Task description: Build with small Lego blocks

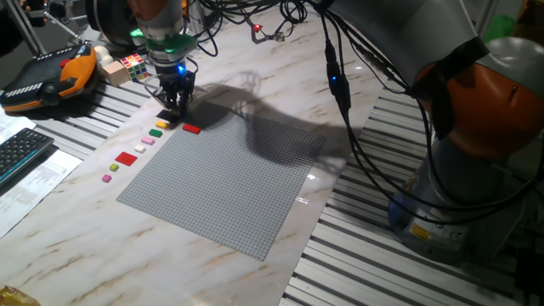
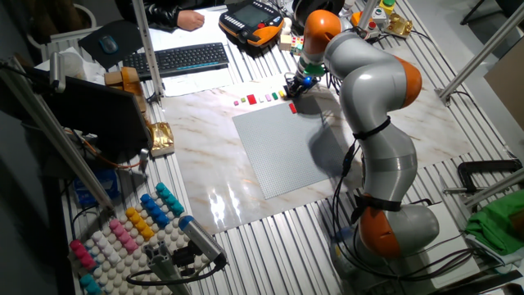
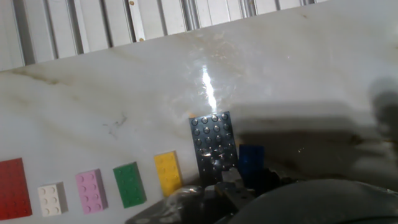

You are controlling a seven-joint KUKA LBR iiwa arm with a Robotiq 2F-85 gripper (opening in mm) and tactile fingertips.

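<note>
My gripper (image 1: pixel 174 104) reaches down just past the far left corner of the grey baseplate (image 1: pixel 221 183). In the hand view its blurred tips (image 3: pixel 231 186) sit at the near end of a black brick (image 3: pixel 214 146), with a blue brick (image 3: pixel 250 158) beside it. I cannot make out how the jaws stand. To the left lies a row of yellow (image 3: pixel 168 172), green (image 3: pixel 129 184), pink (image 3: pixel 91 190), white (image 3: pixel 51 198) and red (image 3: pixel 12 190) bricks. A small red brick (image 1: pixel 191 129) rests on the baseplate's far edge.
A multicoloured puzzle cube (image 1: pixel 132 64) and an orange teach pendant (image 1: pixel 47 76) lie behind the gripper. A keyboard (image 1: pixel 21 153) sits at the left. Cables hang over the table's back. The arm's base (image 1: pixel 476 170) stands at the right.
</note>
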